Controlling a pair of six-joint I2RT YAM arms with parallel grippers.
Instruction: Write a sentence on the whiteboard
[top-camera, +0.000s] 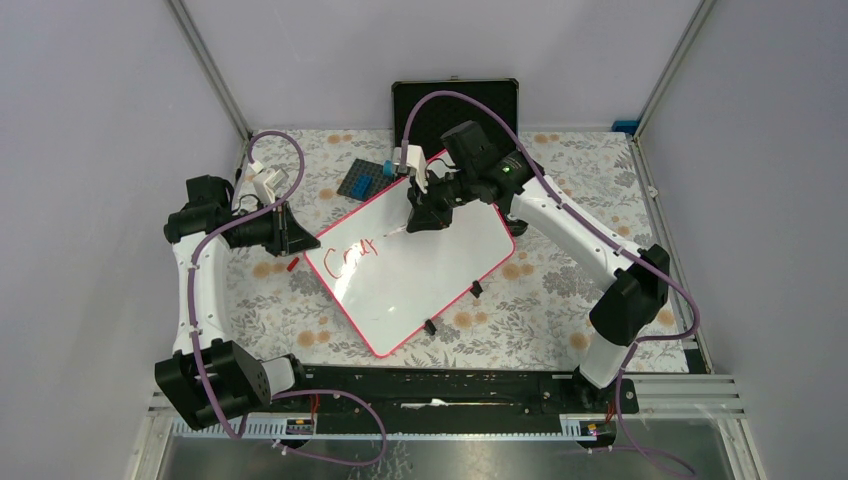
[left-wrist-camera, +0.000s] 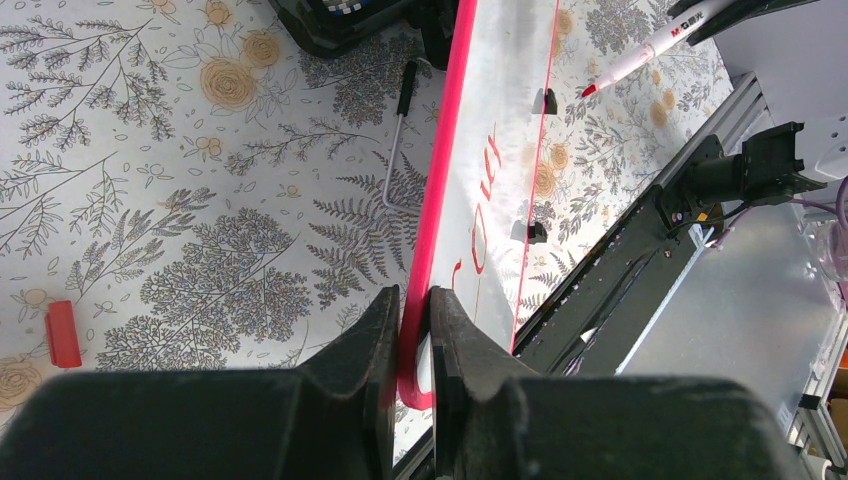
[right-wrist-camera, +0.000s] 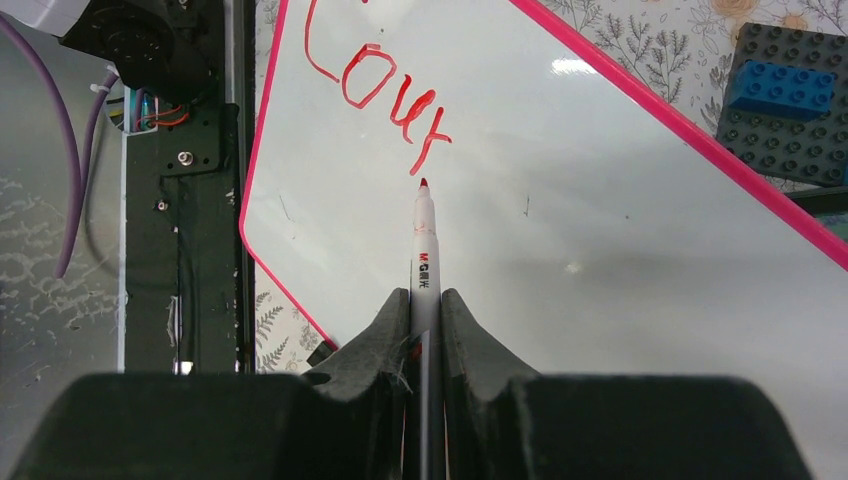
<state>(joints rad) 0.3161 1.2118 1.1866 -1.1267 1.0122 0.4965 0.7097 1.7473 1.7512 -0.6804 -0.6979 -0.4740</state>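
One whiteboard (top-camera: 420, 280), askew at mid-table (top-camera: 560, 300): left gripper (left-wrist-camera: 415, 300), arm low alongside, clamped on its pink edge; right gripper (right-wrist-camera: 425, 300), arm stretched across, pinching red marker (right-wrist-camera: 424, 250), tip beside the unfinished sentence (right-wrist-camera: 400, 105).

Blue brick (right-wrist-camera: 780, 88) atop dark studded baseplate (right-wrist-camera: 795, 150)

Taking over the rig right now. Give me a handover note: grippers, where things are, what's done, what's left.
Left gripper: shut on the board frame at its left corner.
Right gripper: shut on the marker, tip at the end of the last stroke; contact unclear.
Done: "Cour" in red.
Left: rest of the sentence.
Red cap lies on the table by the left gripper.
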